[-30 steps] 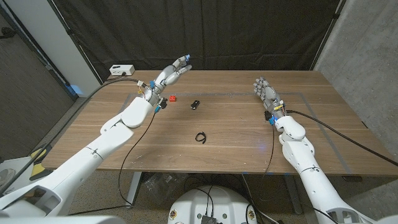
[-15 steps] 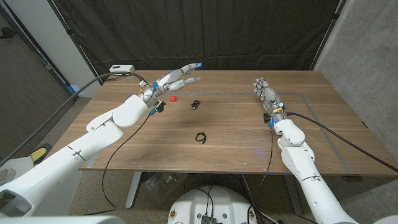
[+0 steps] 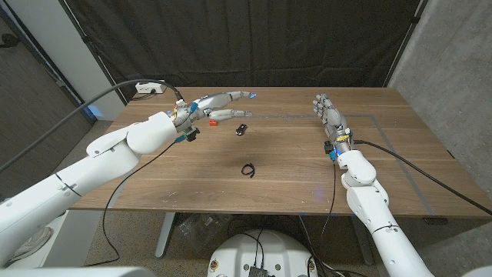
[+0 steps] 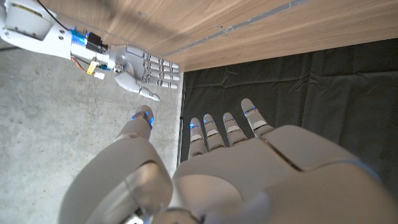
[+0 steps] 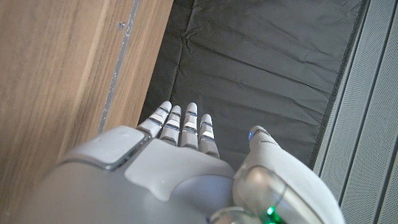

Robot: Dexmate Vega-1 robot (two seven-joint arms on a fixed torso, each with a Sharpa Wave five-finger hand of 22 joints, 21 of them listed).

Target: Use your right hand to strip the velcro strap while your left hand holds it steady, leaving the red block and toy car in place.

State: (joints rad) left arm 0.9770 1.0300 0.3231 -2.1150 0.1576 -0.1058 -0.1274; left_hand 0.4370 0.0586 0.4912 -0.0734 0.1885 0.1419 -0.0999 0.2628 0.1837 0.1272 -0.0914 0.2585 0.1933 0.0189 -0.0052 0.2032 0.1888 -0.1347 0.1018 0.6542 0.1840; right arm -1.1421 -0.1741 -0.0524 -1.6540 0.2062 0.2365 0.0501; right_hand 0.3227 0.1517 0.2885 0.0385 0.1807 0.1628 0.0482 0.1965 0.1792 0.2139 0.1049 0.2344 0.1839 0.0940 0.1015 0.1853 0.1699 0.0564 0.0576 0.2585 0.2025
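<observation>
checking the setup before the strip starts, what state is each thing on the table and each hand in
velcro strap: curled in a loop on the table, untouched
toy car: on the table, not held
red block: on the table, partly behind the left hand
left hand: open, fingers stretched out
right hand: open, holding nothing

Head view looked down from above the near edge over the whole table (image 3: 292, 165). Each wrist view sat close behind its own hand, turned, facing the far edge and black curtain (image 5: 261, 68). Left wrist view also caught the right hand (image 4: 146, 70).
</observation>
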